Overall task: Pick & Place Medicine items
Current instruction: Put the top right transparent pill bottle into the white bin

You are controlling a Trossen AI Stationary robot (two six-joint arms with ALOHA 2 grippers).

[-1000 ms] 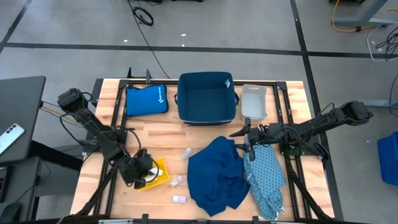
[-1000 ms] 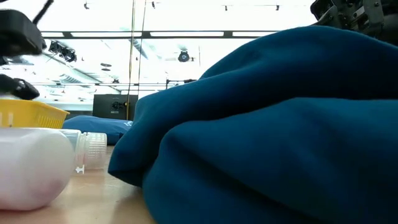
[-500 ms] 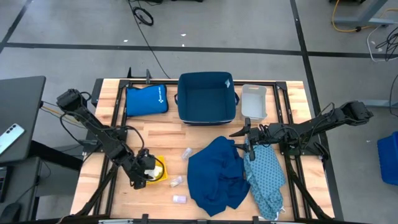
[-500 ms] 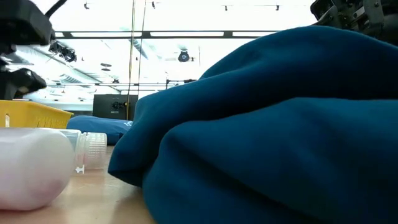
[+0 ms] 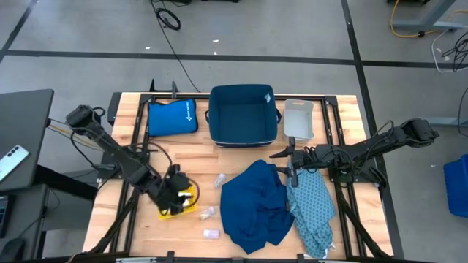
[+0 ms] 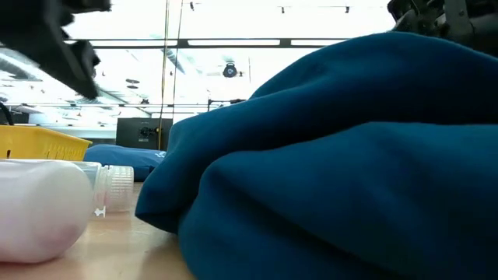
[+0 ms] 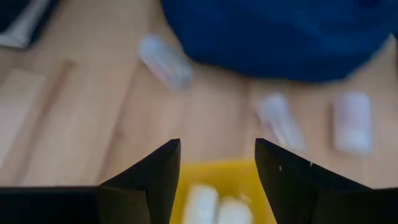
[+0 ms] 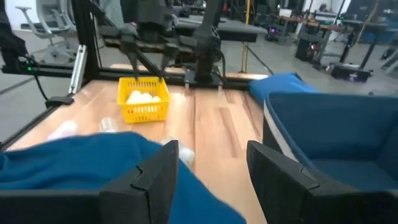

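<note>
Desk (image 5: 241, 157) first, since it carries everything: a big dark blue cloth (image 5: 254, 204) lies heaped at its near middle, with a patterned pale blue cloth (image 5: 313, 208) just beside it. A deep blue bin (image 5: 243, 115), a flat blue pouch (image 5: 172, 117) and a small grey tray (image 5: 298, 119) line the far edge.

Next down in size is the yellow tray (image 5: 183, 202) at the near left. Some medicine items (image 7: 214, 211) already lie in it, showing as pale oblong packs in the left wrist view. Three more (image 5: 219, 180) lie loose on the bare wood between the tray and the dark cloth, each well apart from the others: one toward the far side, one (image 5: 208, 213) just beside the tray, and one (image 5: 210, 234) near the front edge.

The left gripper (image 5: 175, 191) hangs directly over the yellow tray, its fingers (image 7: 146, 180) parted with nothing between them (a release looks complete). The right gripper (image 5: 289, 164) waits at the far edge of the cloths, fingers (image 8: 155, 177) apart and empty.

The step in hand, I judge, is fetching another loose item. To do it well, the left arm should lift clear of the tray rim before swinging out, so it neither tips nor drags the tray. The item beside the tray is the shortest reach. Line the fingers across its narrow width, descend straight, and close only when both fingers bracket it; these light packs could skid or roll if nudged from one side. Keep clear of the cloth edge to avoid snagging.
</note>
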